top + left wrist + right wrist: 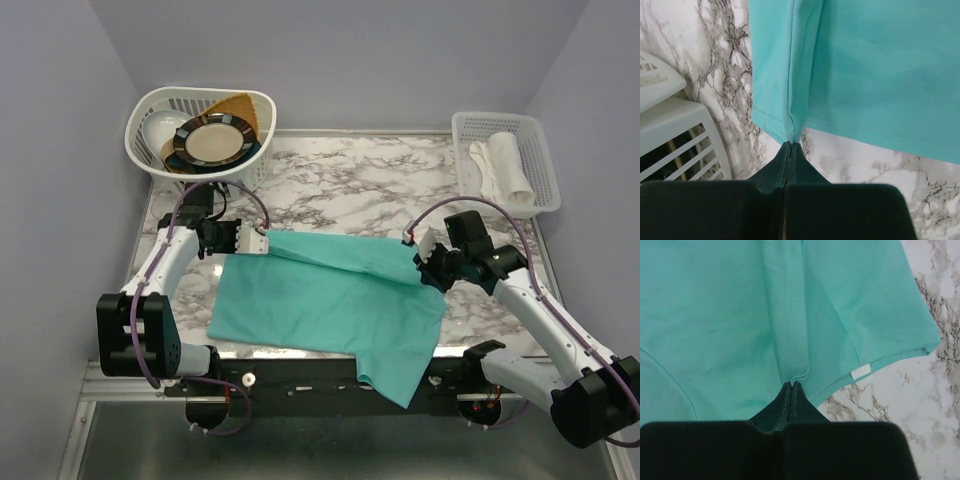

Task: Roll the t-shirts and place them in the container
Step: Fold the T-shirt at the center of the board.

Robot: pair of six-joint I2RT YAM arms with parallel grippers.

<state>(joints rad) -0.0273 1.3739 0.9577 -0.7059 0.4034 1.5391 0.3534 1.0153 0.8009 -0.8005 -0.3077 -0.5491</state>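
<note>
A teal-green t-shirt [330,300] lies spread on the marble table [350,180], its near corner hanging over the front edge. My left gripper [262,241] is shut on the shirt's far left corner. In the left wrist view the gripper's [791,144] jaws pinch a hemmed corner of the t-shirt [865,70]. My right gripper [420,255] is shut on the far right edge. The right wrist view has the gripper's [792,384] jaws clamped on a folded hem of the t-shirt [740,315], near a small white tag [861,371].
A white basket [200,130] at the back left holds a dark-rimmed plate [212,141] and a brown item. A white tray [505,160] at the back right holds a rolled white cloth [503,165]. Purple walls close in the back and sides.
</note>
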